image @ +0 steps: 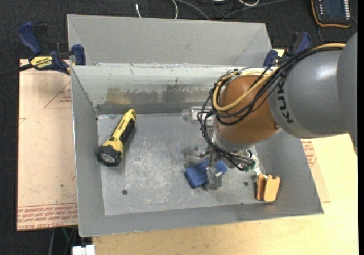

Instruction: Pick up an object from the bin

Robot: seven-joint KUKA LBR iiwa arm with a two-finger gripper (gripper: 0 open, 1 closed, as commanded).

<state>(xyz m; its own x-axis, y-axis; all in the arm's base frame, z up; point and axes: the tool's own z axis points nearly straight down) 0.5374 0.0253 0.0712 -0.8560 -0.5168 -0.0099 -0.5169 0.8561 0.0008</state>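
Observation:
My gripper [212,177] is low in the bin, right of the middle and close to the floor, under the arm's orange cover. A small blue block-like thing [195,177] lies on the floor right against the gripper's left side, and part of it runs under the gripper. A tan and orange thing [267,187] lies near the front right corner, a little to the gripper's right. Far to the left, a yellow and black flashlight [118,138] lies slanted on the floor.
The arm and its cables reach in from the right and cover the bin's right middle. The sloped back wall rises just behind the gripper. Bare floor lies between the flashlight and the blue thing.

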